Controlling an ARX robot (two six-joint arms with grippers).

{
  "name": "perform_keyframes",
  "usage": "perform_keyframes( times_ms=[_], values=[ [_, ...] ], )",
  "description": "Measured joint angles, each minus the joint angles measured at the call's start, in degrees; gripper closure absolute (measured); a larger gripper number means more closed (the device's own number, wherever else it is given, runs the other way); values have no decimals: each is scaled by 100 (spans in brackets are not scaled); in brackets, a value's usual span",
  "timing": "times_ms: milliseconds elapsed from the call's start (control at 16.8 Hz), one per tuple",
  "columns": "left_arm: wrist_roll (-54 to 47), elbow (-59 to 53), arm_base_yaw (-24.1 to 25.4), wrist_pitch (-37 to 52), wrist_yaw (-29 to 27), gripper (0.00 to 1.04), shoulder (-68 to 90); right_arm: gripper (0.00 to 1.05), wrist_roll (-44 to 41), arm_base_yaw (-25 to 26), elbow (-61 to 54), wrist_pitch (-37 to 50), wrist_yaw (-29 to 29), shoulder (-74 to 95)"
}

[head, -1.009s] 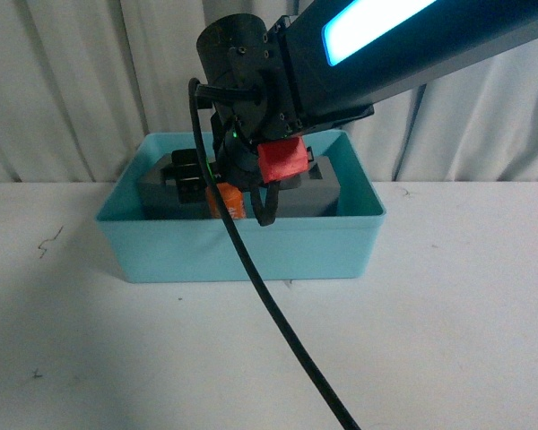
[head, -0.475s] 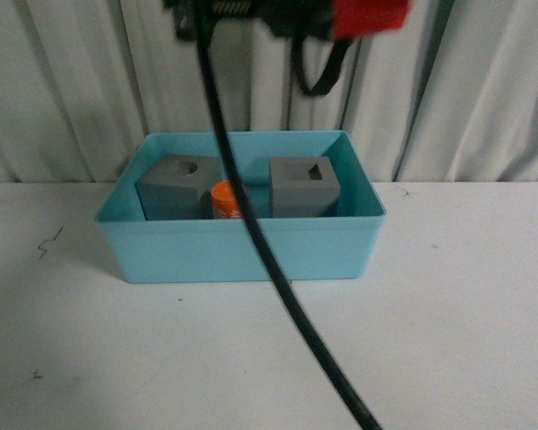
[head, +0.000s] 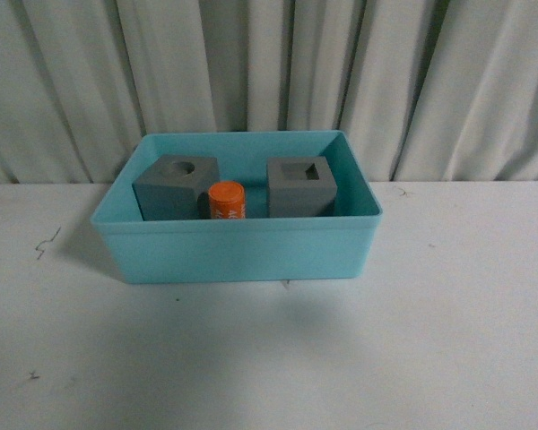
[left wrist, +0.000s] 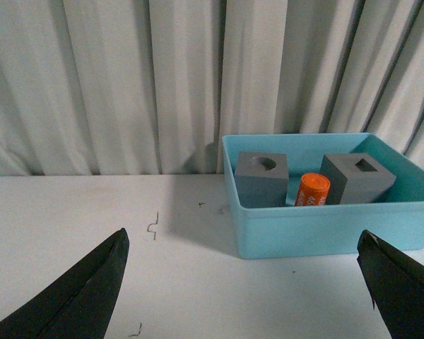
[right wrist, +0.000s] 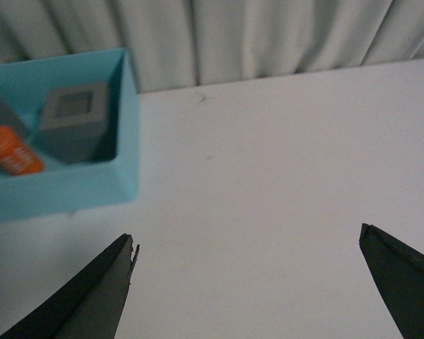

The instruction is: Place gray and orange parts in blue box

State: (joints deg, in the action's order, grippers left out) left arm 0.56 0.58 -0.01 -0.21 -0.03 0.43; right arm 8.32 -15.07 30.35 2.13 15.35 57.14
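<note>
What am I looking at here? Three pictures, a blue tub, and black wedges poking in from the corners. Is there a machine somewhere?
Yes. It is a robot with two arms, each ending in a two-fingered gripper. One picture comes from a camera on its body looking forward; neither arm shows there. The other two come from cameras on its wrists, and the black wedges are gripper fingers seen from close behind.

On the white table stands the blue box. Inside it are a gray cube with a round recess, a gray cube with a square recess, and between them an orange cylinder.

The left gripper and right gripper both stand wide open and hold nothing. All three parts are in the box, so the job looks done.
</note>
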Motion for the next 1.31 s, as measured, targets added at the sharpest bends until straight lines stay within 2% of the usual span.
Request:
perform_keyframes(
  times_ms=[59,119,178,237,297,416,594,712,772,831,1306],
  values=[
    [0,0,0,0,2,7,0,6,361,-186,-365,-422,0,-693],
    [0,0,0,0,0,7,0,7,557,-219,-468,-315,-20,-901],
    [0,0,0,0,9,7,0,16,337,-103,-885,1215,37,-901],
    [2,0,0,-7,-4,7,0,29,-120,39,-1482,2234,-90,-1108],
    [0,0,0,-2,-4,7,0,40,-431,184,-1856,2708,-203,-1285],
    [0,0,0,-2,0,7,0,64,-678,468,-2033,2841,-463,-1727],
    [0,0,0,-2,0,7,0,101,-769,782,-2430,2562,-800,-2253],
    [0,0,0,-2,0,7,0,103,-796,1001,-2562,2350,-1021,-2658],
    [0,0,0,0,0,7,0,103,-802,1421,-2632,2234,-1464,-2879],
    [0,0,0,-2,-2,7,0,103,-798,1552,-2680,2135,-1453,-3005],
    [0,0,0,-2,0,7,0,103,-800,1508,-2970,1213,-1532,-4291]
  ],
)
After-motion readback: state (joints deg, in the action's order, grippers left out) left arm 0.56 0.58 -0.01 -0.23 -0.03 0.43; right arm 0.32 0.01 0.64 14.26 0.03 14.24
